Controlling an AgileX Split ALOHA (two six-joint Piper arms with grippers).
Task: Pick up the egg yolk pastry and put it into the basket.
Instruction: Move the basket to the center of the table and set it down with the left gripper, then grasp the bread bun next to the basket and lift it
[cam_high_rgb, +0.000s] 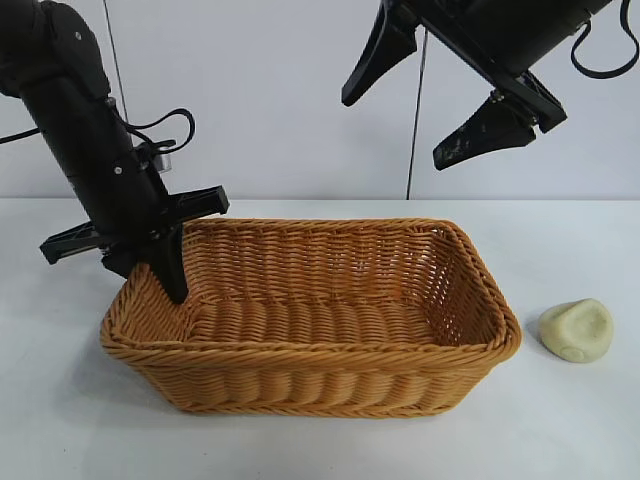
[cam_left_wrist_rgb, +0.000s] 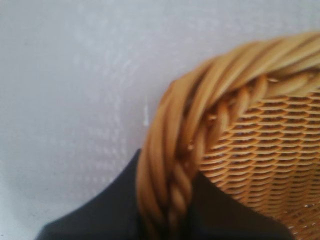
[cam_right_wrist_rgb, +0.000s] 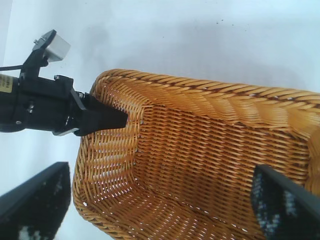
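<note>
Left gripper (cam_high_rgb: 150, 262) clamped on the golden-brown woven wicker basket's (cam_high_rgb: 330, 345) 9 o'clock rim. Right gripper (cam_high_rgb: 430, 95), fingers apart, hovers high. Pick pending: descend to the pale cream dome-shaped egg yolk pastry (cam_high_rgb: 577, 329), at basket's 3 o'clock.

One basket (cam_high_rgb: 310, 320), wicker, on one white table (cam_high_rgb: 60, 420). One pastry (cam_high_rgb: 577, 329), pale and dented. Two arms, so two grippers: left (cam_high_rgb: 150, 255) and right (cam_high_rgb: 420, 95). Two dark fingers on each. Nothing else to count out there.
</note>
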